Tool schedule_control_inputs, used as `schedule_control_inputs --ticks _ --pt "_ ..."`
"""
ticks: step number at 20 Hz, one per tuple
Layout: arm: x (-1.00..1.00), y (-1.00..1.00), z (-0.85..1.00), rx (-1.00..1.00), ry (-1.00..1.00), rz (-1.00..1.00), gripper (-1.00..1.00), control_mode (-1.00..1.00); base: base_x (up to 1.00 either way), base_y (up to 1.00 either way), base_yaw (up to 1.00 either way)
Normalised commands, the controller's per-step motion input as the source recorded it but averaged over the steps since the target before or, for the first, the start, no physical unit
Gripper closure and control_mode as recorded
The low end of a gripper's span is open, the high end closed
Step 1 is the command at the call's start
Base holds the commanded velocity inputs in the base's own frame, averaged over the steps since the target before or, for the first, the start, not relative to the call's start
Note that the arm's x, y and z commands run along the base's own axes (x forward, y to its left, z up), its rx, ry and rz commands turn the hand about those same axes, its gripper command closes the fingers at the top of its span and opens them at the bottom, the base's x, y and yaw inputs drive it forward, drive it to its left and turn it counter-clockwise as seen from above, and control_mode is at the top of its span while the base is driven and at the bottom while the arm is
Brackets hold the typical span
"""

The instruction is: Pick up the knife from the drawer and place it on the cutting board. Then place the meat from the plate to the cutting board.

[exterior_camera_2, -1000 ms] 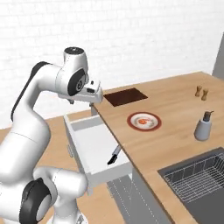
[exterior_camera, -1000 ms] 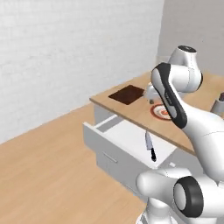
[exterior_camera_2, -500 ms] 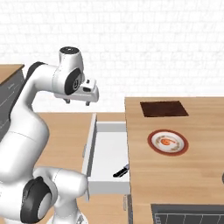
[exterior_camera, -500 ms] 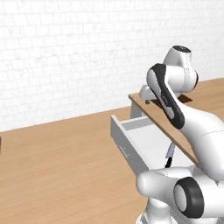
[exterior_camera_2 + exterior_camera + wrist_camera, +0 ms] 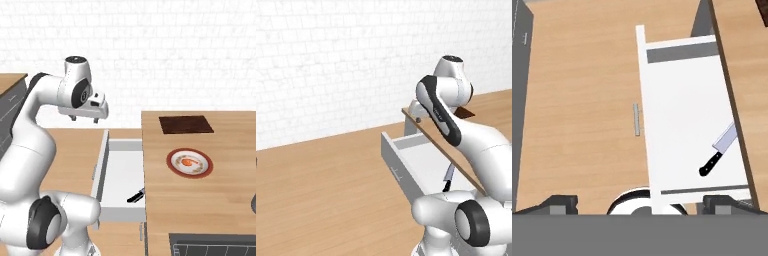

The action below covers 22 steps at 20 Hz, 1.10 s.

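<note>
Driving has swung both base views round, so the open drawer [image 5: 120,180] now sits below and to the right of the gripper. High above it the gripper [image 5: 86,118] hangs with jaws spread wide, holding nothing. Inside, the knife [image 5: 719,155] lies at the drawer's right edge, blade partly under the counter [image 5: 200,200]. Meat [image 5: 188,162] rests on the plate [image 5: 172,167], near the cutting board [image 5: 186,124].

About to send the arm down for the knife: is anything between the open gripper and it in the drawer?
Mostly clear: the gripper hangs open above the open drawer. The counter edge overhangs the knife blade's tip; its black handle lies exposed on the drawer floor.
</note>
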Motion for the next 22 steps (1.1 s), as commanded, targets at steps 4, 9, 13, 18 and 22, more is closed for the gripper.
schedule_control_inputs --ticks 4,9,13,18,22 --pt "0.53 0.00 -0.88 0.01 0.18 -0.24 -1.00 -1.00 0.00 0.00 0.00" --pt "0.90 0.01 -1.00 0.14 0.25 -0.09 -1.00 -1.00 0.00 0.00 0.00" --pt "0.89 0.02 -0.71 0.16 0.03 0.00 -1.00 -1.00 0.00 0.00 0.00" --pt "0.53 0.00 -0.68 -0.02 0.11 -0.02 -1.00 -1.00 0.00 0.00 0.00" --pt "0.39 0.00 -1.00 -0.07 0.30 -0.03 -1.00 -1.00 0.00 0.00 0.00"
